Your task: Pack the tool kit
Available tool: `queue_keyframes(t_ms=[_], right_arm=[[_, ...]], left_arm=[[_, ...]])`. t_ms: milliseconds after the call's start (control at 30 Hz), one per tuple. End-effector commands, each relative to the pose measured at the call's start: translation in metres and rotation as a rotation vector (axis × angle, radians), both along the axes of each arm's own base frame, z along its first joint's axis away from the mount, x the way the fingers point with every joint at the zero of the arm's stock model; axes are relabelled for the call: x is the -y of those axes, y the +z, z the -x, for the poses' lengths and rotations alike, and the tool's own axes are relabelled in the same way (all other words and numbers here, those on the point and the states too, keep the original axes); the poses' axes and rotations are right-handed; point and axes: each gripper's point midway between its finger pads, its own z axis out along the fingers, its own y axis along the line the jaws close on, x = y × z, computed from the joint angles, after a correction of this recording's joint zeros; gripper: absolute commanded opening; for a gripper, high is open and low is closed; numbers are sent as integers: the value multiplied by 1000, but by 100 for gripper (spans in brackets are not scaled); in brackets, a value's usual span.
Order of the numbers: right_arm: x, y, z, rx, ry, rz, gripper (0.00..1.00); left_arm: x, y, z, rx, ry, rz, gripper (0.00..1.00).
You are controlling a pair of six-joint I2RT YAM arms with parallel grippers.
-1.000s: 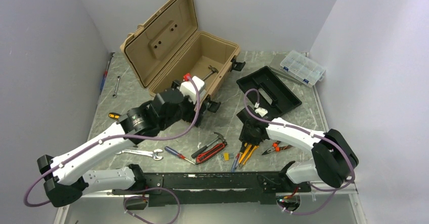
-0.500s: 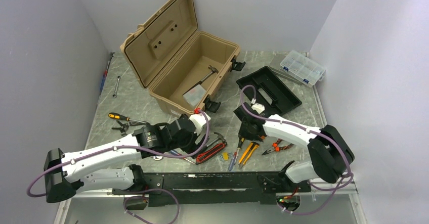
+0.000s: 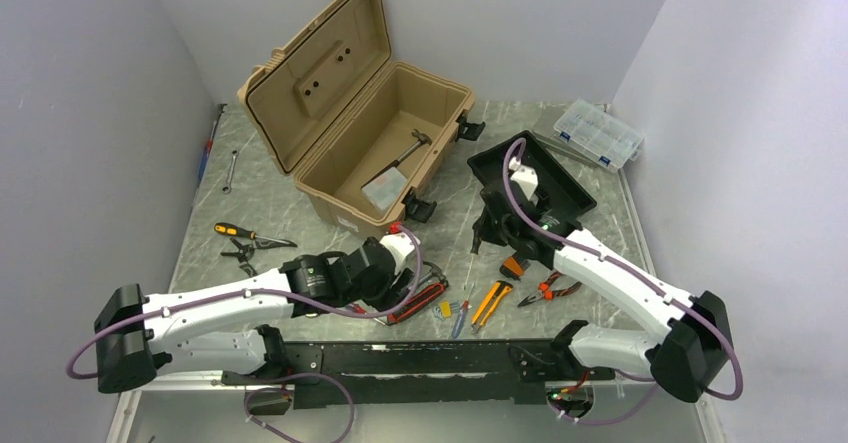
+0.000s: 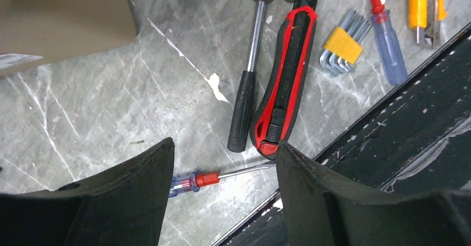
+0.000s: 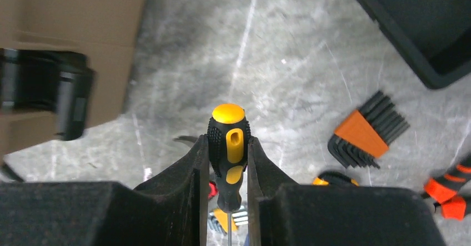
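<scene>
The tan toolbox stands open at the back, lid up, with a hammer lying inside. Its black insert tray sits on the table to the right. My right gripper is shut on a yellow-and-black screwdriver, held above the table between toolbox and tray. My left gripper is open, low over the front tools. A blue-and-red screwdriver lies on the table between its fingers, untouched as far as I can see.
Next to the left gripper lie a hammer, a red-black utility knife, yellow hex keys and a blue screwdriver. Orange hex keys, orange pliers, a yellow knife. Clear organiser back right. Screwdriver at left.
The left arm came back from the toolbox down to the front tools and its jaws narrowed. The right gripper lifted the yellow-and-black screwdriver off the table and carried it back toward the tray.
</scene>
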Motion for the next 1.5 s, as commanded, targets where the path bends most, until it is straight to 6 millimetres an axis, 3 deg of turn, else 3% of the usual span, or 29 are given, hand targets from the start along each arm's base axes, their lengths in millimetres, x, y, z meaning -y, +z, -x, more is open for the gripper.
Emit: queue_keyframes(t_ms=[0, 133, 267, 467, 633, 867, 1033, 1100, 1200, 1233, 1333, 1467], right_arm=[[-12, 84, -32, 258, 56, -78, 0], [-25, 135, -53, 396, 80, -149, 0], [-43, 168, -79, 453, 75, -200, 0], [-96, 216, -123, 532, 135, -376, 0], [-137, 214, -164, 514, 148, -425, 0], [-169, 186, -214, 503, 106, -435, 0], [-182, 140, -236, 454, 92, -386, 0], [-190, 119, -240, 414, 95, -392, 12], [-205, 95, -239, 352, 148, -408, 53], [-208, 92, -239, 340, 162, -410, 59], [-211, 94, -238, 333, 185, -410, 67], [-204, 124, -232, 385, 214, -397, 71]], left_arm=[[10, 2, -8, 74, 40, 48, 71], [9, 1, -5, 87, 65, 84, 74], [6, -2, 2, 86, 72, 115, 75], [2, -19, 6, 57, 82, 107, 73], [0, -25, 13, 25, 89, 154, 73], [-14, -36, 14, 19, 130, 127, 72], [-16, -40, 12, 18, 151, 106, 71], [-16, -41, 12, 19, 150, 106, 70], [-15, -43, 11, 24, 147, 98, 70], [-15, -42, 10, 29, 145, 92, 70], [-13, -41, 8, 42, 131, 68, 69], [-9, -40, 3, 61, 118, 24, 67]])
